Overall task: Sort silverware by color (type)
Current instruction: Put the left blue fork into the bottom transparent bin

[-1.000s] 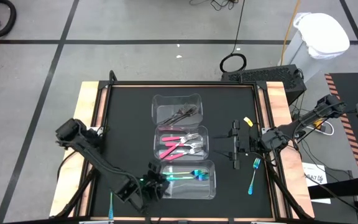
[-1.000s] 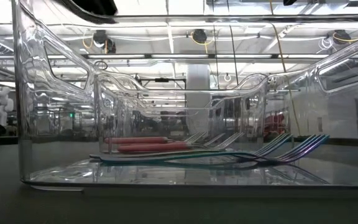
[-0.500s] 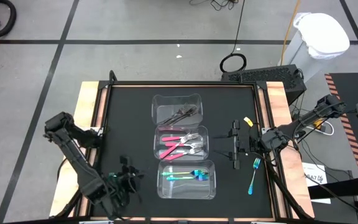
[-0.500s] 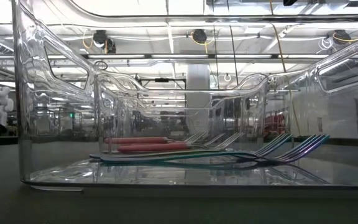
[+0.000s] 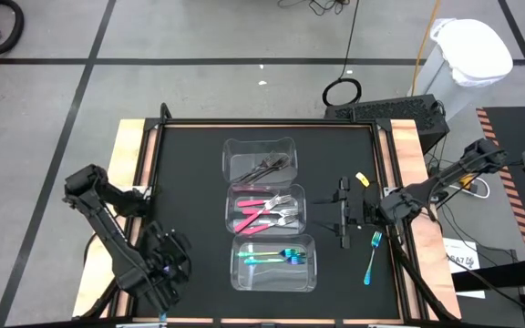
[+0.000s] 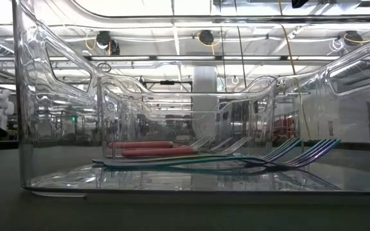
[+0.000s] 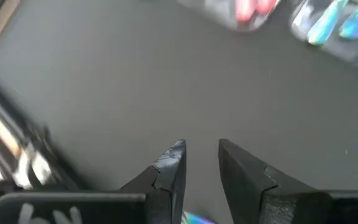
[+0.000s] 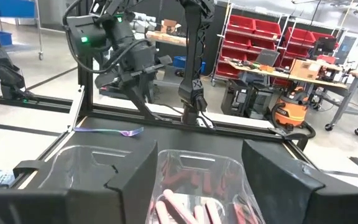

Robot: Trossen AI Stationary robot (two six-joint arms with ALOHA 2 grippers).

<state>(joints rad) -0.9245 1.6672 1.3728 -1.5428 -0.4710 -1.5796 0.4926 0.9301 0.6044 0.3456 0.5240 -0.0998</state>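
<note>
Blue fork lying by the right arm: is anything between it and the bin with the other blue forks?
Nothing visible does. Only bare black mat lies between the blue fork and the clear bin; the right gripper hovers off that path.

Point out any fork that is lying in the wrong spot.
One blue-handled fork lies loose on the mat near the right gripper, outside the bin that holds the other blue forks.

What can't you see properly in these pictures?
- Dark forks in the far box: in the high view, too small to count.
- Left gripper: in its wrist view, something shiny pokes out below the fingers, cut off by the picture's edge; it cannot be identified.
- Blue fork lying outside the boxes: missing from the low view, past the picture's edge.
- Pink forks: in the right wrist view, partly hidden behind the right gripper.
</note>
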